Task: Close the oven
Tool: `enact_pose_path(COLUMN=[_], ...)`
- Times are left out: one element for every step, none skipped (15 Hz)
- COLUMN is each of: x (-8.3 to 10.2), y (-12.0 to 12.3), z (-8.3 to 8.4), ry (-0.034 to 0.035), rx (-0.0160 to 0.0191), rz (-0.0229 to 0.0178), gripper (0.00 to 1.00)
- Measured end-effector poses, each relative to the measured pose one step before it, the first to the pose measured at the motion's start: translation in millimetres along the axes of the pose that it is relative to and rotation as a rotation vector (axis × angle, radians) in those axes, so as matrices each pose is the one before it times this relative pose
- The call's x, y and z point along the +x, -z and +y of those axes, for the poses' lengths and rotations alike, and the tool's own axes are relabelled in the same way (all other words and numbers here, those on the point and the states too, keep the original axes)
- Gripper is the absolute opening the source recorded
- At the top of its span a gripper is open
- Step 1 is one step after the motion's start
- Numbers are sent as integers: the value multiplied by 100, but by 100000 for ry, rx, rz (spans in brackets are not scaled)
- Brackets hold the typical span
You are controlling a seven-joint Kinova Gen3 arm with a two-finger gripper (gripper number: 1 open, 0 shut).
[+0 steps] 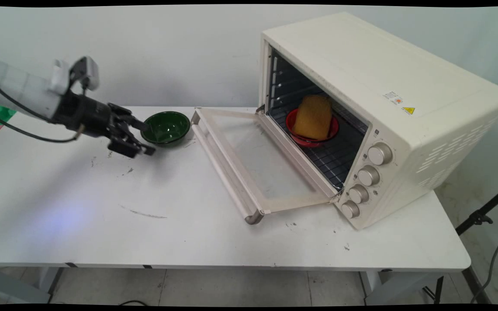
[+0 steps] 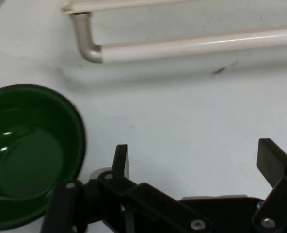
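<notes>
Fingers of the black gripper [image 1: 147, 138] stood spread wide and held nothing, hovering low over the white table [image 1: 167, 233] just beside the empty green bowl [image 1: 165, 126], whose rim lay close to one fingertip [image 2: 120, 158] in the hand view. Beyond them the oven door [image 1: 257, 164] lay folded down flat with its handle [image 2: 192, 46] nearest the gripper. Farther back, inside the cream toaster oven [image 1: 404, 86], a red bowl [image 1: 305, 139] sat on the rack holding a yellow sponge [image 1: 314, 116].
</notes>
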Motion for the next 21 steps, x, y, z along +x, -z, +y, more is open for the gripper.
enact_pose_path(x=[150, 194, 196, 218, 224, 198, 173, 193, 190, 103, 143, 150, 123, 140, 171, 176, 167, 180, 187, 224, 237], y=[-853, -990, -932, -800, -868, -783, -656, -773, -709, -575, -659, -673, -552, -647, -644, -575, -653, -607, -524, -591, -580], z=[558, 630, 572, 457, 491, 438, 329, 354, 295, 233, 243, 217, 156, 180, 169, 134, 176, 159, 149, 159, 139], ry=[-603, -534, -392, -369, -265, -126, -69, 12, 146, 372, 400, 399, 369, 441, 389, 299, 422, 302, 176, 218, 218], rx=[-593, -638, -451, -412, -350, -216, -96, 16, 60, 183, 195, 123, 221, 177, 92, -15, -52, -87, -182, -180, -171], rz=[-697, -699, -518, -367, -358, -314, -250, -327, -288, -299, -301, -296, -225, -252, -192, -169, -193, -103, -12, 30, 55], gripper=[100, 100, 100, 100, 0, 0, 0, 0, 0, 0, 0, 0, 0, 0, 0, 0, 0, 0, 0, 0, 0])
